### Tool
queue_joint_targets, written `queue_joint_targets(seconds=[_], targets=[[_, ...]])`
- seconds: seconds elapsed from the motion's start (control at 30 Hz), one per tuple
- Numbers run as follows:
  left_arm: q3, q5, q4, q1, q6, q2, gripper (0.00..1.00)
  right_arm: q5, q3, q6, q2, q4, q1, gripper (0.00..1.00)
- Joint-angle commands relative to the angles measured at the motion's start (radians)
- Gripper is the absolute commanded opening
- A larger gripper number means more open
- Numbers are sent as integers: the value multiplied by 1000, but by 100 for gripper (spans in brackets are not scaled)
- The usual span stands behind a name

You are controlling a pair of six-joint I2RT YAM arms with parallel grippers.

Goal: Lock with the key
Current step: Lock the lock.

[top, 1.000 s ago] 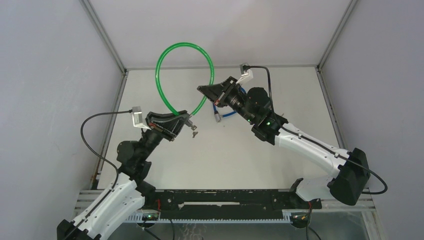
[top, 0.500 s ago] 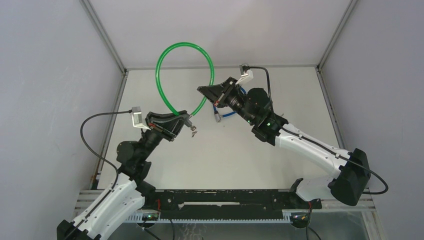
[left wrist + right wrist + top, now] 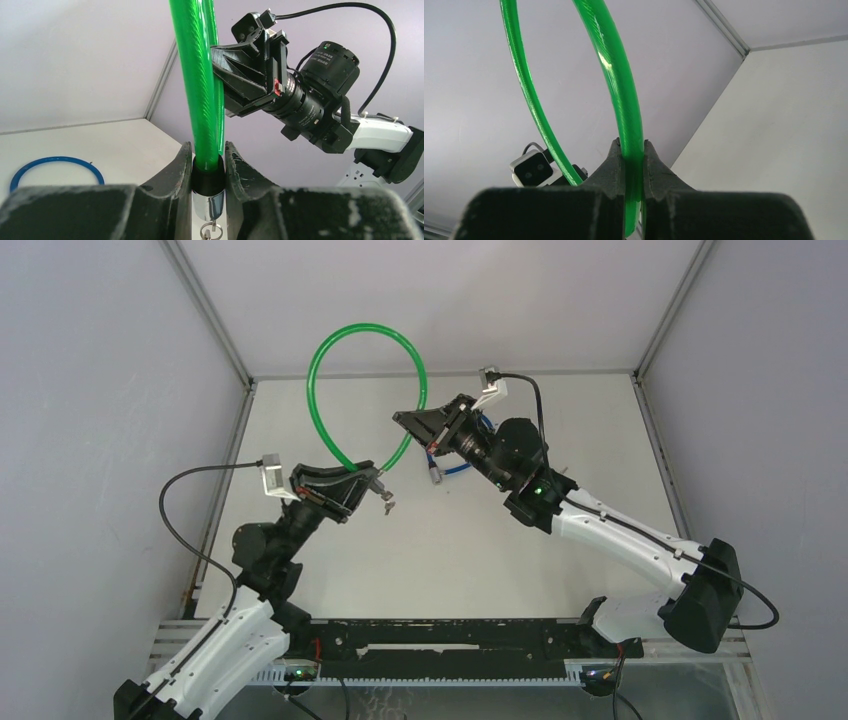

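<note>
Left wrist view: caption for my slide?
Left claw clamps the green cable lock at its black collar, key ring dangling below; right claw pinches it farther along.

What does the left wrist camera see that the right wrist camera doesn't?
Only the left wrist view shows the blue ring on the table, the lock's silver end piece and the right arm. Only the right wrist view shows the left arm's small grey camera. Both show the green cable rising from between that camera's own jaws.
</note>
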Motion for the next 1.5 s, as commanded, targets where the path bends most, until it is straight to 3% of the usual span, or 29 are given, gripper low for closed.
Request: queue_joint_targets(seconds=[0.0, 0.13, 0.53, 0.73, 0.93, 1.47], targets=[[34, 7, 164, -14, -8, 24, 0, -278, -17, 15, 36, -122, 147, 0], [1, -9, 241, -14, -26, 24, 0, -285, -16, 2, 45, -128, 140, 0], [-17, -36, 259, -14, -33, 34, 0, -369, -16, -17, 24, -118, 95, 1], [-17, -34, 268, -14, -34, 49, 0, -383, -5, -31, 15, -127, 91, 19], [-20, -38, 242, -14, -24, 37, 0, -375, -5, -34, -7, -127, 88, 50], [-32, -81, 245, -14, 1, 15, 0, -354, -6, -38, -45, -199, 86, 77]])
